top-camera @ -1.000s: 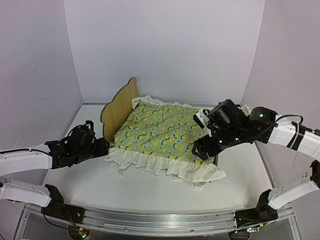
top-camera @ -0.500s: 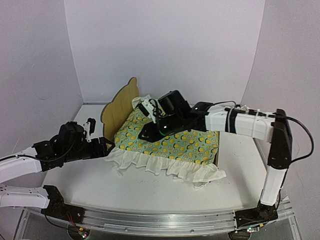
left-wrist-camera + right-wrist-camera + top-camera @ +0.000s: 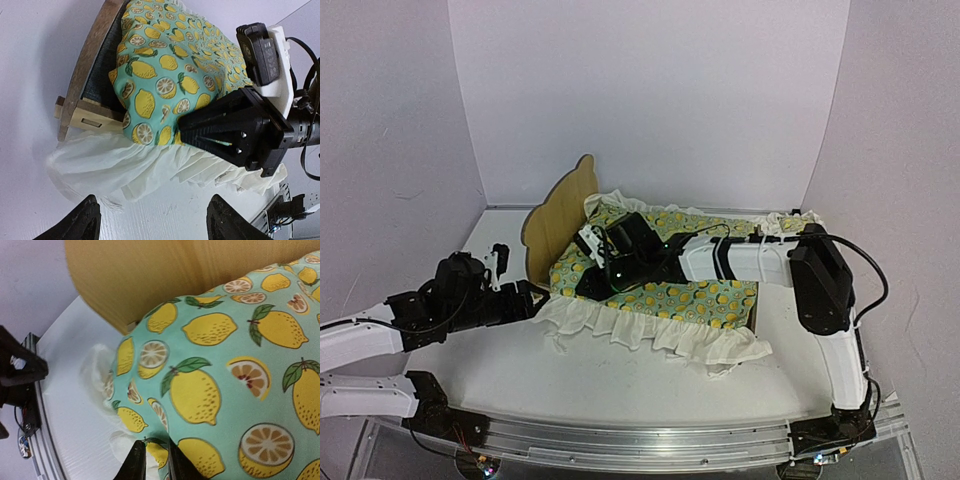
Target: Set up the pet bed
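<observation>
Pet bed (image 3: pixel 560 215) is sitting mid-table (image 3: pixel 620 385), lemon blanket (image 3: pixel 700 295) draping over it. R gripper (image 3: pixel 154 460) is showing jaws at a slit on the blanket edge nr the headboard, not yet pinching cloth. L gripper (image 3: pixel 152 225) is hovering wide open beside the bed, holding nothing. Frame's prob light, stiff plywood and apt to slide; I'm thinking a rail or the headboard edge for a grip.

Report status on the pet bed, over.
Left gripper open, empty. Right gripper nearly shut at lemon blanket by the headboard. Pet bed covered, ruffle spilling onto table. Nothing blocking.
</observation>
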Controlling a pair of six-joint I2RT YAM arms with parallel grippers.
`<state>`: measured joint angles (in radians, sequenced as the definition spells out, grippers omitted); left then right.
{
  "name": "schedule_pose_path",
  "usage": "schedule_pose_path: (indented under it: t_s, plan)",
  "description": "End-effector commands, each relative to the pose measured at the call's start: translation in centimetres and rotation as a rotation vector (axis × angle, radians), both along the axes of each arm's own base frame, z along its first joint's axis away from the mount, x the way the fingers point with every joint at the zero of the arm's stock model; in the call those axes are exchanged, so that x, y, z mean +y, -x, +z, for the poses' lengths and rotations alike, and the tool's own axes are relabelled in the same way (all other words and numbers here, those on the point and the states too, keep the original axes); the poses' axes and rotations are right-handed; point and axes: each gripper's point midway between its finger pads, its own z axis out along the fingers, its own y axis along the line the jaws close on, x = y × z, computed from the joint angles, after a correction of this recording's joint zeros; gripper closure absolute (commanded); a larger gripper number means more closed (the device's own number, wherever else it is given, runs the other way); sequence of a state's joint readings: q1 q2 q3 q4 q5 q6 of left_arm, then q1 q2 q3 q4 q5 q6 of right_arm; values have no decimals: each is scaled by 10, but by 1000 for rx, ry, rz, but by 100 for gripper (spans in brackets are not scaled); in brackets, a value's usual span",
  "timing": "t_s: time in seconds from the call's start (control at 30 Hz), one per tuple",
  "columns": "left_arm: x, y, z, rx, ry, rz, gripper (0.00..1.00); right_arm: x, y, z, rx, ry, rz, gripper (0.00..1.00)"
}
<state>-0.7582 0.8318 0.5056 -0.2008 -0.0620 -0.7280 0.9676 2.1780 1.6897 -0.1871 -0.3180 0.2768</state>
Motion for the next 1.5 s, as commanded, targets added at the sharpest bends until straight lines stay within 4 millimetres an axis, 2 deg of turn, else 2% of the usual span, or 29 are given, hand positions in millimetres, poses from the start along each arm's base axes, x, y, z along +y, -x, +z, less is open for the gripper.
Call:
schedule_pose_path:
  t_s: [0.0,0.1,0.17,0.23,0.37,0.57,0.7,0.87,0.97,1.07,1.13,1.23,1.3,1.4,1.47]
  plan:
    - [-6,1,4,-11,83,-3,28,-4,-58,12,-148,-15,-196,81]
    - [-8,4,-6,4,97,-17,29,-15,-80,3,-179,-11,-265,78]
    - [-9,5,-12,3,111,-22,31,-14,-87,-3,-160,-25,-253,76]
    - [-10,4,-18,3,131,-14,33,-9,-84,-7,-125,-47,-203,73]
    - [-14,0,-36,-12,133,-20,41,-1,-53,17,-41,-118,-58,62]
    - [-23,-16,-64,-17,42,-32,52,-21,-19,81,17,-116,-10,45]
    - [-27,-23,-91,33,-40,-39,49,-38,9,110,-12,-35,10,35]
    - [-22,-19,-123,118,-105,-27,45,-52,69,121,-39,10,92,30]
    - [-17,-12,-135,164,-141,-24,44,-58,102,112,-30,22,148,30]
    - [-8,-5,-154,209,-288,2,44,-47,129,104,-26,-55,193,33]
    - [-7,-3,-159,208,-395,13,46,-38,141,95,-7,-120,201,38]
    - [-6,-2,-159,194,-454,53,57,-32,142,65,-68,-108,147,49]
    - [9,0,-166,214,-521,117,62,-33,138,40,-140,-37,85,58]
    - [21,4,-172,223,-570,166,71,-34,137,17,-191,-39,49,59]
    - [22,6,-174,226,-567,172,82,-32,139,5,-226,-58,68,59]
